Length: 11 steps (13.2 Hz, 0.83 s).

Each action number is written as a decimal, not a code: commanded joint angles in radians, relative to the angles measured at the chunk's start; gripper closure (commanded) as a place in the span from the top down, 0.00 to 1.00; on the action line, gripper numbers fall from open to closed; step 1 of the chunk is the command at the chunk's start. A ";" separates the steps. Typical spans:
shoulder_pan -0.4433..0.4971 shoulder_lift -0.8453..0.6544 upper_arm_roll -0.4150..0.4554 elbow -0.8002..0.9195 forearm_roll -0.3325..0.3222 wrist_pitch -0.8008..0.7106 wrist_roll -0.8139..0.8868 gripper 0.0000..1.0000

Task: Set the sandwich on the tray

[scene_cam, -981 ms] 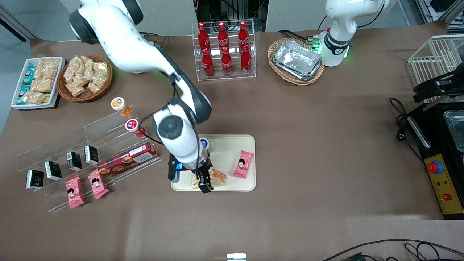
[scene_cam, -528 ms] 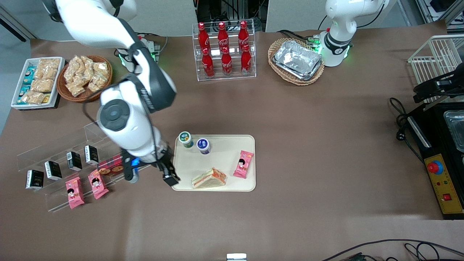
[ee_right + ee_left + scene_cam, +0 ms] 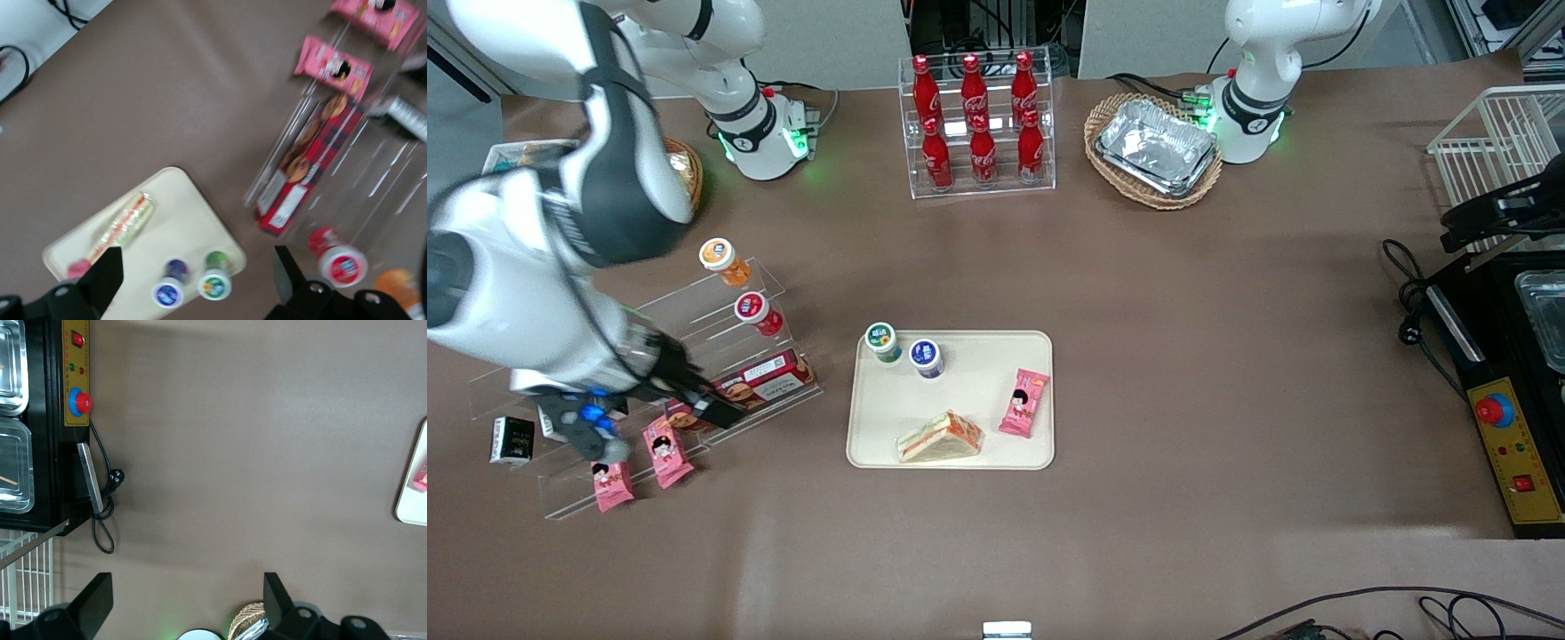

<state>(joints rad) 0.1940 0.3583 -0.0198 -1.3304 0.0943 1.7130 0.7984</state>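
The sandwich (image 3: 940, 437) lies flat on the tray (image 3: 978, 400), free of any grip, near the tray's edge closest to the front camera. A second ago the gripper (image 3: 694, 396) was open well above it; now the arm has swung well clear, toward its own end of the counter (image 3: 1183, 356), and hangs over the clear stepped rack (image 3: 720, 356). The jaws stand spread wide with nothing between them, as the right wrist view shows: two dark fingers (image 3: 107, 277) framing bare counter and the tray (image 3: 193, 220). So I'd call the placement done, with the arm pulling back.

Sharing the tray: a pink packet (image 3: 1024, 403) just beside the sandwich, not touching, and two small capped cups (image 3: 905, 349) at the edge farther from the camera. On the rack sit a red biscuit box (image 3: 760, 380), two red and orange capped jars (image 3: 738, 284) and more pink packets (image 3: 640, 462). Cola bottles (image 3: 976, 124) and a basket of foil trays (image 3: 1156, 147) stand well apart. Nothing crowds the sandwich; the only thing near the arm's path is that rack directly under the gripper
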 commanded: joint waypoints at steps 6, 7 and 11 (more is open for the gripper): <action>-0.151 -0.265 0.020 -0.125 -0.119 -0.182 -0.527 1.00; -0.169 -0.291 0.021 -0.125 -0.111 -0.205 -0.531 1.00; -0.226 -0.320 0.018 -0.127 -0.102 -0.231 -0.651 1.00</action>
<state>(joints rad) 0.0062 0.0731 -0.0140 -1.4190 0.0004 1.4997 0.2384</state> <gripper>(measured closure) 0.000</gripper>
